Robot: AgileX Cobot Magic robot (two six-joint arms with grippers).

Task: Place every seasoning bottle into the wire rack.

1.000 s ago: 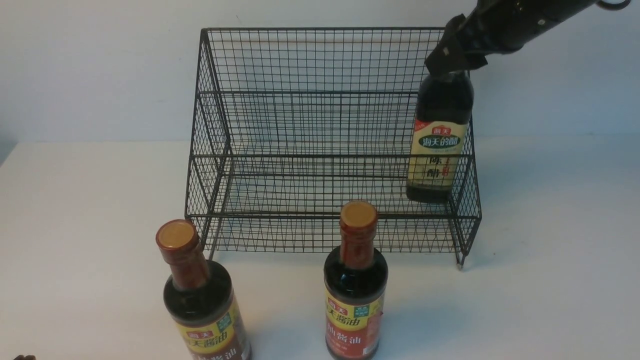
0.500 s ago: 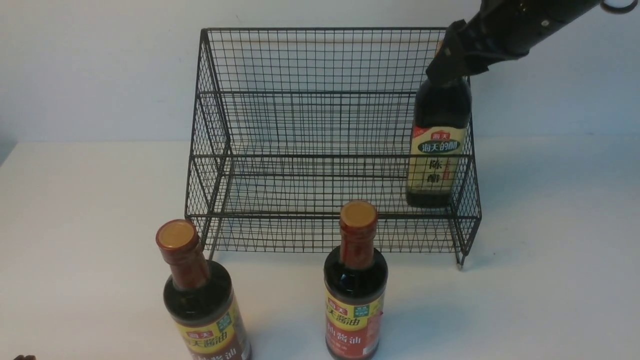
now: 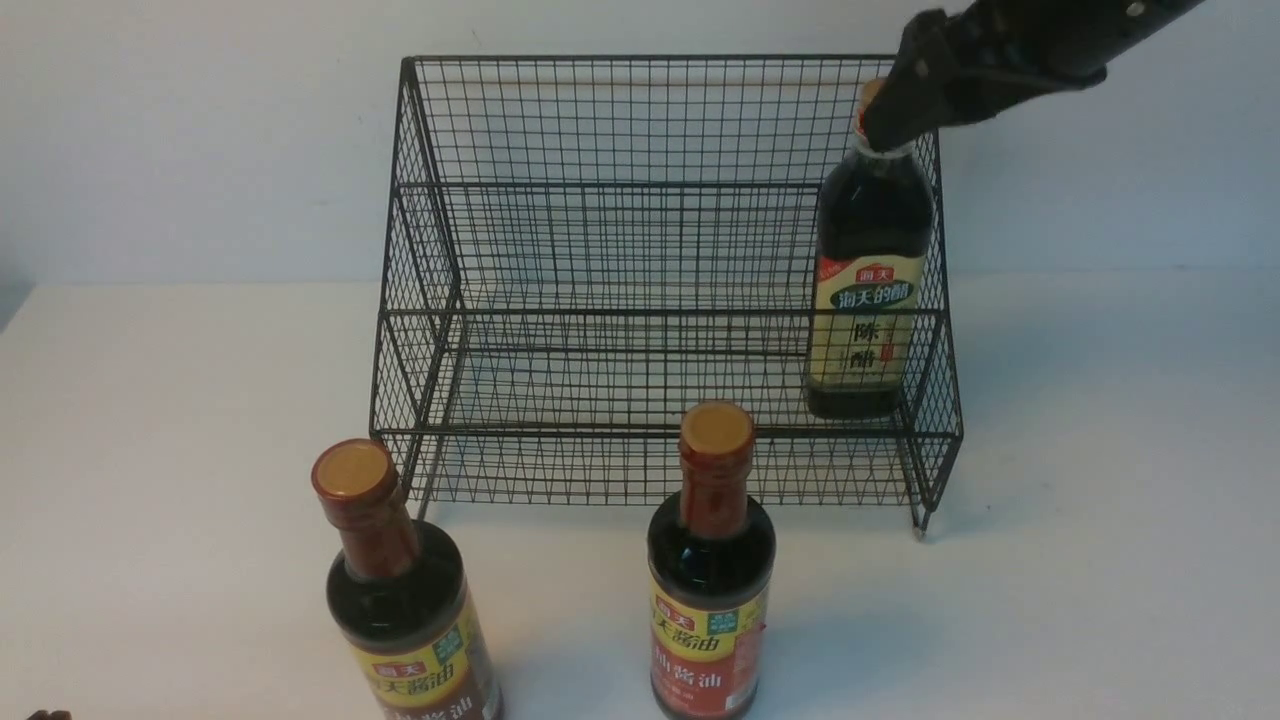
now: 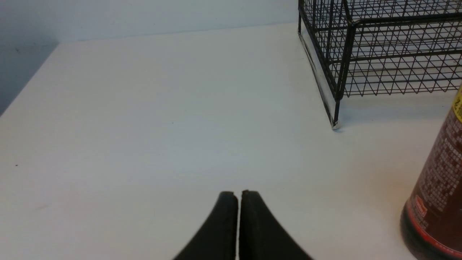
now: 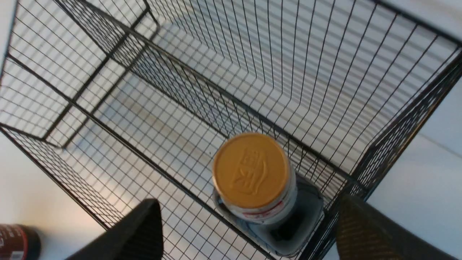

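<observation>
Where the right hand (image 3: 893,115) hangs over the right end of the wire rack (image 3: 640,250), it hides most of the gold cap of the tall bottle (image 3: 868,290) in the front view. That view's lower edge cuts off the left round bottle (image 3: 400,600). The tall bottle stands upright on the lower tier, close against the right side. Both the left round bottle and the middle round bottle (image 3: 712,580) stand on the worktop (image 3: 1100,500) before the rack, apart from it. The right hand's fingers are spread wide either side of the cap, touching nothing. The left hand (image 4: 238,202) has its fingers pressed together above the worktop.
</observation>
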